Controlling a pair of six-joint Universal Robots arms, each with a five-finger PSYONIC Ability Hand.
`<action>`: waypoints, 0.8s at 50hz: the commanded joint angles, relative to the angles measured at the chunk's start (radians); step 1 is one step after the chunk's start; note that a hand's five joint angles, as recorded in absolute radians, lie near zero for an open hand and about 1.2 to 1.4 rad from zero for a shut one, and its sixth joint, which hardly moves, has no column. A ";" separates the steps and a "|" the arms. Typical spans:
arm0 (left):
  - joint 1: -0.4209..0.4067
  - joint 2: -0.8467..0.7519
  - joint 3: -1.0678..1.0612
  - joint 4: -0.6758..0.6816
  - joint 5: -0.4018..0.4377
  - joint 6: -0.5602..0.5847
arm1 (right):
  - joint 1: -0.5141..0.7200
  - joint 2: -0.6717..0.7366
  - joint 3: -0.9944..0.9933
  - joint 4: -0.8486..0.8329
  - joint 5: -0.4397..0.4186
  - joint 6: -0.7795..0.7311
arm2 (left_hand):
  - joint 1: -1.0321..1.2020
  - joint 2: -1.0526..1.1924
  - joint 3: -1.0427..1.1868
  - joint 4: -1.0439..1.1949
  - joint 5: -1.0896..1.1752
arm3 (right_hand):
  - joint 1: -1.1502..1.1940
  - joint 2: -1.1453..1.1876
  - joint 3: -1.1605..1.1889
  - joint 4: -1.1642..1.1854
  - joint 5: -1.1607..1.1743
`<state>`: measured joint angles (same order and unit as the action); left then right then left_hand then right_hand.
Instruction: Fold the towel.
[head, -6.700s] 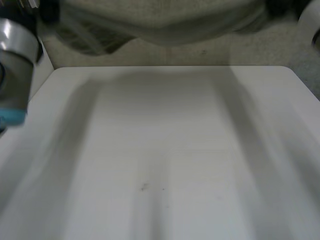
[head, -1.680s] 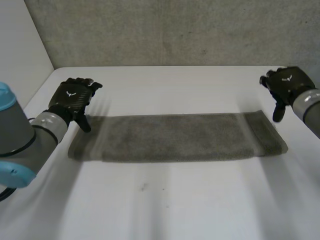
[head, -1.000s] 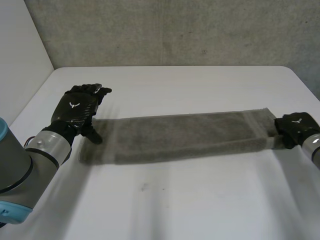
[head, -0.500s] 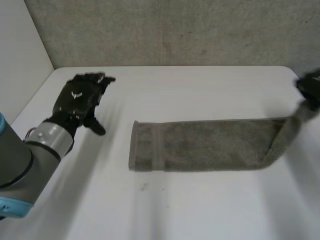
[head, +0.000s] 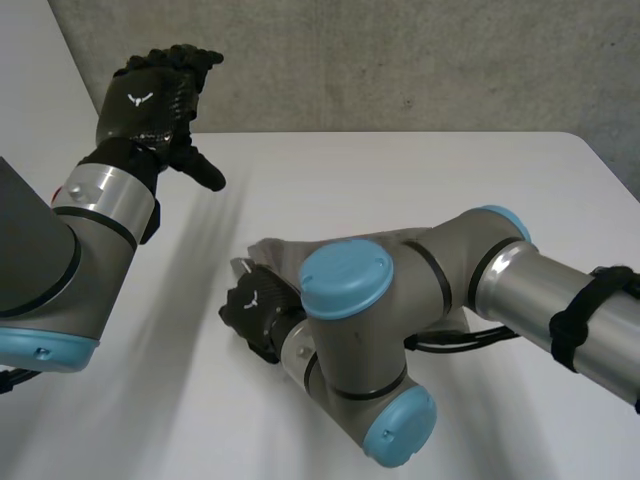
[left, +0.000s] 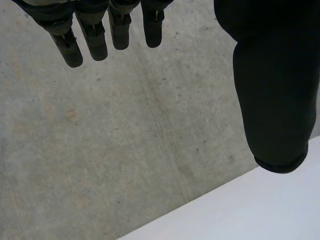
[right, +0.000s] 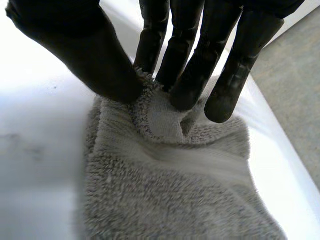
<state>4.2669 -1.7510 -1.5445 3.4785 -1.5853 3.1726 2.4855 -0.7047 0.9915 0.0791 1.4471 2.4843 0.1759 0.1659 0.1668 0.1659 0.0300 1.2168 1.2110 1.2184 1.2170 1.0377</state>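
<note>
Towel (head: 292, 250) lies bunched on the white table (head: 420, 170), mostly under the right arm (head: 520, 290). Left hand (head: 152, 88) is raised well left of the towel, fingers straight and empty, likely clearing room. Right hand (right: 187, 55) pinches the towel's right-end edge between thumb and fingers, likely dragging it over to fold. Grey concrete wall (head: 400, 60) behind.
</note>
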 joint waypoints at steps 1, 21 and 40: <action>-0.001 -0.018 0.001 0.001 0.002 -0.002 | -0.031 -0.079 0.047 -0.001 0.044 0.050 | -0.001 0.009 0.008 0.009 -0.030 | -1.042 -1.036 -1.044 -1.042 -1.038; -0.012 -0.018 -0.012 0.001 -0.001 -0.005 | -0.442 -0.424 0.600 -0.122 -0.003 0.232 | -0.001 0.009 0.008 0.009 -0.030 | -0.977 -0.972 -0.979 -0.978 -0.973; -0.052 -0.021 -0.009 -0.006 -0.002 -0.005 | -0.560 -0.467 0.725 -0.311 0.000 -0.022 | -0.001 0.009 0.008 0.009 -0.030 | 0.180 0.185 0.178 0.179 0.184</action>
<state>4.2201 -1.7726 -1.5563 3.4736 -1.5877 3.1687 1.9321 -1.1157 1.7308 -0.2116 1.4413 2.6358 0.1759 0.1659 0.1665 0.1657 0.0300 1.2915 1.3315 1.3403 1.3433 1.1598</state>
